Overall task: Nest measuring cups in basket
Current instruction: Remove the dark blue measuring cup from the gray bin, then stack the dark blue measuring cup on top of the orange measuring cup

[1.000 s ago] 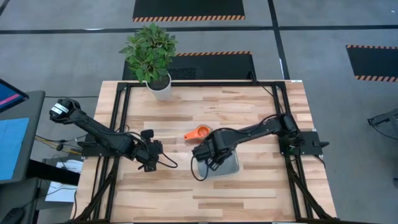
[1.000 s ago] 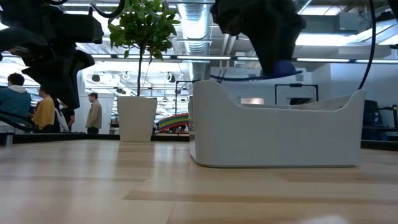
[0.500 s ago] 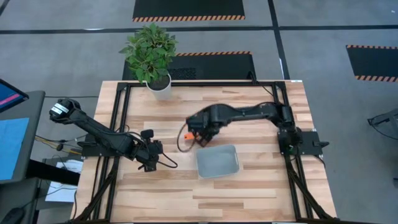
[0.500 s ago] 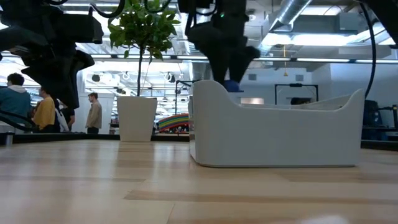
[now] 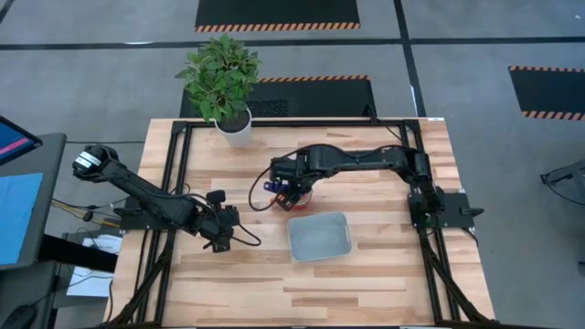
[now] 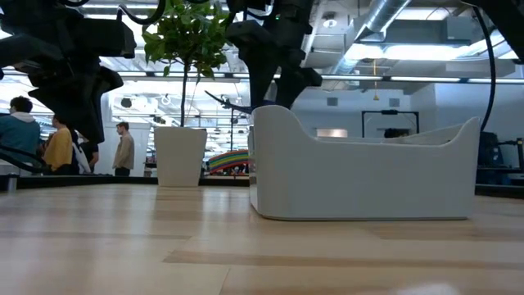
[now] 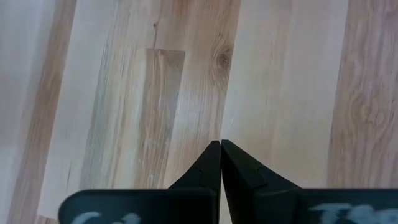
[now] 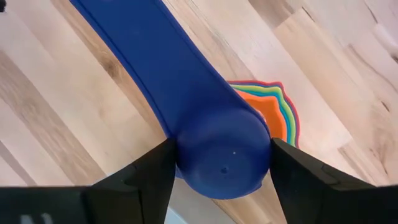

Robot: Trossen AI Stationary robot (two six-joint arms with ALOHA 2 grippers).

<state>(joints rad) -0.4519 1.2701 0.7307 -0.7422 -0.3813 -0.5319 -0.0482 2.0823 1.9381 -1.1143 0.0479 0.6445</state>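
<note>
My right gripper (image 5: 291, 190) hovers over the table's middle, just beyond the basket's far edge, and holds the dark blue measuring cup (image 8: 217, 158). Directly below the cup is a nested stack of cups (image 8: 283, 115) with orange, green and red rims showing. The stack stands on the table; yellow and blue rims show too. The pale grey-blue basket (image 5: 320, 236) sits on the table on its flat bottom, near the middle, and shows as a pale wall in the low view (image 6: 360, 176). My left gripper (image 5: 222, 236) waits shut left of the basket, above bare wood (image 7: 221, 144). My right gripper pinches the dark blue cup's rounded bowl (image 8: 186, 165) between its two fingers, coming from above and pointing down. The long flat handle (image 8: 134, 53) sticks out sideways, showing blue toward the table's left (image 5: 271, 187). The cup is lifted over the stack; whether it touches it I cannot tell.
A white plant pot (image 5: 235, 128) with a leafy plant stands at the table's far edge, left of centre. A black frame rail (image 5: 174, 183) runs along the table's sides. People stand in the room behind the table (image 6: 57, 147). Bare wood lies in front of the basket.
My right gripper has carried the dark blue cup from above the basket toward the table's far and left side, ending over the stack of cups, which it now covers in the high view. The basket has stayed where it was.
</note>
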